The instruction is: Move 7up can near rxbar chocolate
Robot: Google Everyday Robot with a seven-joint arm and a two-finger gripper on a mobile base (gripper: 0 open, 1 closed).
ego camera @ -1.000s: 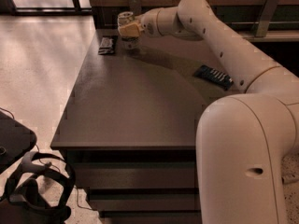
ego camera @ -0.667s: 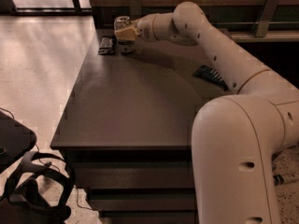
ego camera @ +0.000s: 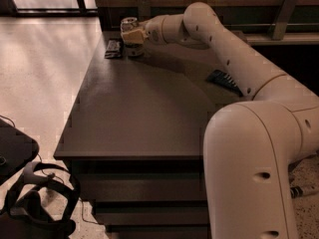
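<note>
Since the 7up can [ego camera: 128, 24] stands at the far left corner of the counter [ego camera: 134, 118], just right of the rxbar chocolate [ego camera: 113, 49], the step in hand seems to call for a clean set-down rather than more travel. The gripper [ego camera: 132, 35] is out at long reach over that corner. Its jaws are loosening around the can's sides, and the silver top shows above them. I cannot tell whether the can's base touches the counter or hangs a little above it; a shadow lies right beneath.

To finish well, let the base sit flat, keeping the can upright. Keep parting the jaws only enough to clear the sides, and pull away on the side opposite the bar, so nothing nudges the bar or tips the can. The longer dark flat bar [ego camera: 224, 79] lies well apart on the right, beside the arm, and plays no part.
</note>
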